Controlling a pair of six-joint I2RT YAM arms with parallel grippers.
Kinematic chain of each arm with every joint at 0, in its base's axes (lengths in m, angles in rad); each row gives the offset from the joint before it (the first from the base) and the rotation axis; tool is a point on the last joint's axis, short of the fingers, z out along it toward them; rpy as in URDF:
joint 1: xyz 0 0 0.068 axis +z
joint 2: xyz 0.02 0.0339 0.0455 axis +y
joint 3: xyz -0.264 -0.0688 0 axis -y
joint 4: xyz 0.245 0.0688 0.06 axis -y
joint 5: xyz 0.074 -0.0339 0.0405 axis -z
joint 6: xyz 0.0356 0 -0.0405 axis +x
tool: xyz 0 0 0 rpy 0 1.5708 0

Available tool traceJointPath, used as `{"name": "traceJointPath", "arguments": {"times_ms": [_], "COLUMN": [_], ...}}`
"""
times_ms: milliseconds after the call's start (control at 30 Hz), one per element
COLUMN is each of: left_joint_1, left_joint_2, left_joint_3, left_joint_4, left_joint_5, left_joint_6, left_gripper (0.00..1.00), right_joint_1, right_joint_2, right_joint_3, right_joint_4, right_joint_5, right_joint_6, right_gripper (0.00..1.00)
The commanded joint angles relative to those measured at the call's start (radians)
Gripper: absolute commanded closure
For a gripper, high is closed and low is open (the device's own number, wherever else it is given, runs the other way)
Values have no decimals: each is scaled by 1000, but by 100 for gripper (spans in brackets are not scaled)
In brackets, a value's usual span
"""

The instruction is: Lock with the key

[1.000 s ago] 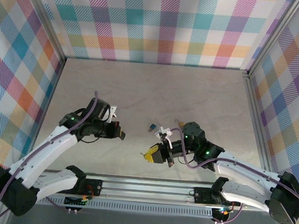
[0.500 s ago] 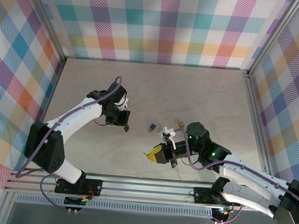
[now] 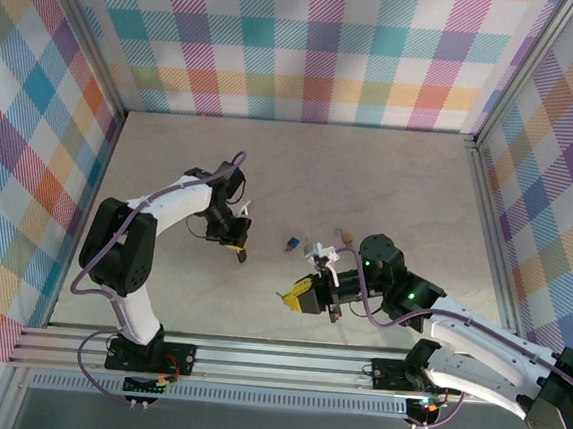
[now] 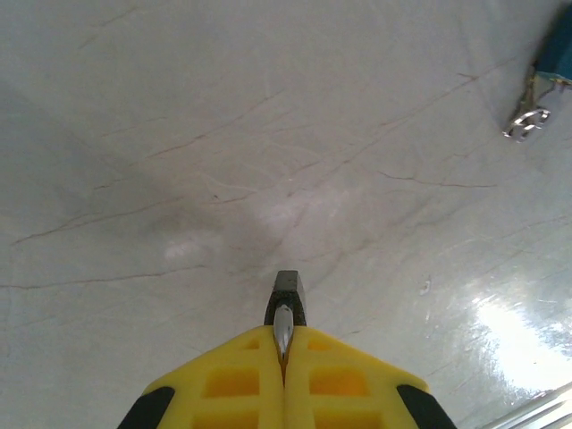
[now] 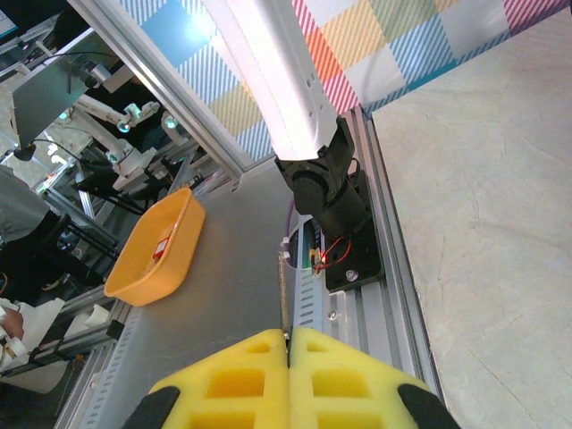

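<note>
My left gripper (image 3: 240, 247) (image 4: 286, 344) is shut on a small black piece with a silver strip (image 4: 286, 304) that sticks out past the yellow pads, low over the table. I cannot tell whether this is the lock. A blue item with a silver ring (image 3: 291, 243) (image 4: 547, 63) lies on the table just to its right. My right gripper (image 3: 294, 296) (image 5: 288, 344) is shut on a thin toothed metal blade, the key (image 5: 284, 299), seen edge-on. It points left, toward the near rail.
A small brass-coloured object (image 3: 345, 236) lies beside the right wrist. The aluminium rail (image 3: 274, 359) with the arm bases runs along the near edge. Plaid walls (image 3: 311, 46) close in the back and both sides. An orange bin (image 5: 156, 250) sits off the table.
The left arm has moved down, carrying its gripper and the dark piece closer to the table. The right gripper has barely moved.
</note>
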Motion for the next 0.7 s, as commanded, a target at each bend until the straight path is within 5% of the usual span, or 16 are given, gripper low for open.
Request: {"name": "traceJointPath", "arguments": {"times_ms": [0, 267, 500, 667], "left_joint_1": [27, 41, 54, 58], "left_joint_2": [37, 120, 146, 95], "left_joint_3": [42, 91, 113, 123], "left_joint_4": [-32, -51, -64, -59], "left_joint_5": [36, 3, -49, -99], "left_joint_6": [31, 36, 30, 16], "left_gripper": [100, 100, 68, 56], "right_joint_1": [-3, -3, -1, -1], "right_joint_2": [-13, 0, 29, 40], "right_joint_3": [13, -6, -7, -6], "right_joint_4": [20, 43, 59, 70], "right_joint_5": [-23, -23, -33, -35], "right_joint_6": [-4, 5, 13, 19], "right_gripper": [100, 100, 100, 100]}}
